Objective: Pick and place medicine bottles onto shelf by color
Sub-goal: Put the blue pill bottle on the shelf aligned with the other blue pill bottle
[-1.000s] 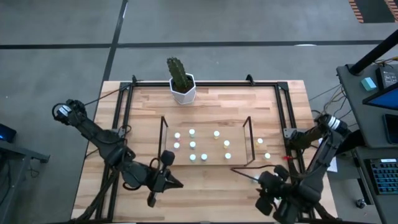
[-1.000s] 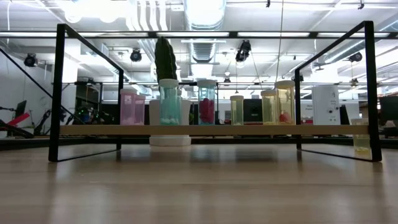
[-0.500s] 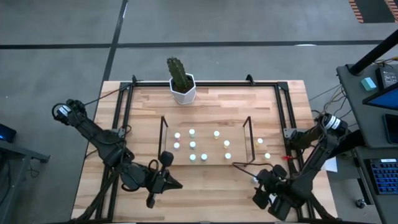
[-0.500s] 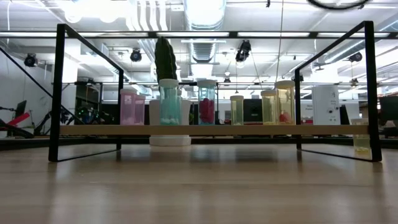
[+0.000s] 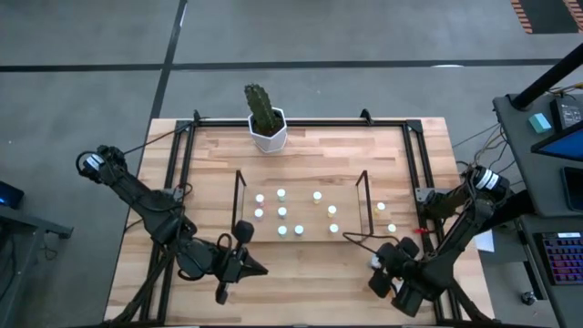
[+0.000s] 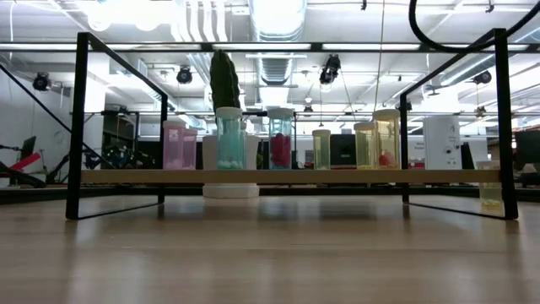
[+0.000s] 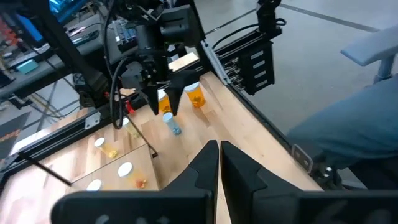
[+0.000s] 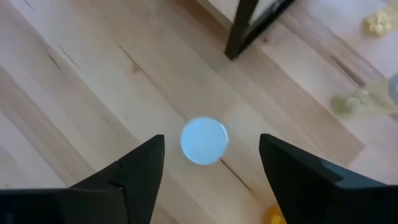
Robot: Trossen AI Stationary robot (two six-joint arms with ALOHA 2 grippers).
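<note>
High view: a light wooden desk [image 5: 310, 155] edged by a black frame is seen from straight above. At the centre of the frame stands the shelf [image 5: 301, 208], a low wire rack with a pale base, and white-capped medicine bottles [image 5: 298, 211] are spread across it. Two more capped bottles [image 5: 386, 217] are set on the desk just right of the rack. A cactus in a white pot [image 5: 267, 123] is placed at the upper middle of the frame.

At the lower right of the frame the right pincer [image 5: 377, 265] is held above the desk near the shelf's right front corner, its fingers spread wide and released. In the right wrist view a single bottle with a pale blue-white cap [image 8: 204, 141] is seen standing upright on the bare wood between the two dark fingers [image 8: 140, 171], touched by neither. A dark shelf post is seen beyond it.

At the lower left of the high view the left pincer [image 5: 242, 264] is parked over the desk's front edge, clenched on nothing; in the left wrist view its fingers [image 7: 219, 168] are pressed together.

In the low view pink, bluish and yellowish bottles are lined up on the shelf board [image 6: 287, 176].
</note>
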